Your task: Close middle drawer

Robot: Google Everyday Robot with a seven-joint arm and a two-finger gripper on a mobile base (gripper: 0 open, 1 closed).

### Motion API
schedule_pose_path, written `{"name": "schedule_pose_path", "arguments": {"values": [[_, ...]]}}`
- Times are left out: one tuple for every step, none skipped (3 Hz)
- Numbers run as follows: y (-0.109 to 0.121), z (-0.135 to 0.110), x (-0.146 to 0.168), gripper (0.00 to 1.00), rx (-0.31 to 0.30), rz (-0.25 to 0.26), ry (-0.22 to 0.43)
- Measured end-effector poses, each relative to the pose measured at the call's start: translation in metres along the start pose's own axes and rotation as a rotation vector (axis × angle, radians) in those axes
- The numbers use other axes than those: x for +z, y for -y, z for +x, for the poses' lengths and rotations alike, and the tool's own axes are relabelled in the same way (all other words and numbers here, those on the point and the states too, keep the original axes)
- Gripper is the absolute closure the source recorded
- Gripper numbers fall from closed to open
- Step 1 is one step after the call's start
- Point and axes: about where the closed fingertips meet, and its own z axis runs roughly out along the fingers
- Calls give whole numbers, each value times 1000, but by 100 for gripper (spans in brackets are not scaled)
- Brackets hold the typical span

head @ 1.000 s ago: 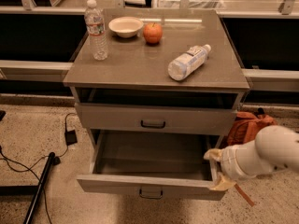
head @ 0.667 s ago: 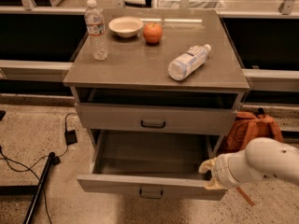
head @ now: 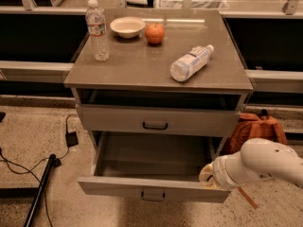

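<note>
The middle drawer is a wide grey drawer with a low front and a small dark handle. It is pulled far out, and its long shallow box shows nothing inside. My gripper is at the end of the white arm. It is at the drawer's right front corner, just behind the front panel and against the right side wall. The arm reaches in from the right.
The drawer above is slightly out. On the cabinet top stand a water bottle, a white bowl and an orange fruit, and a second bottle lies on its side. An orange backpack sits on the floor to the right. A black pole and cables are to the left.
My arm has moved down, keeping the gripper at the drawer's right front corner. The drawer looks as far out as before.
</note>
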Motion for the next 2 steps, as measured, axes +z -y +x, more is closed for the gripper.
{"name": "schedule_pose_path", "arguments": {"values": [[-23, 0, 47, 100, -33, -86, -28], [-67, 5, 100, 100, -54, -174, -49]]}}
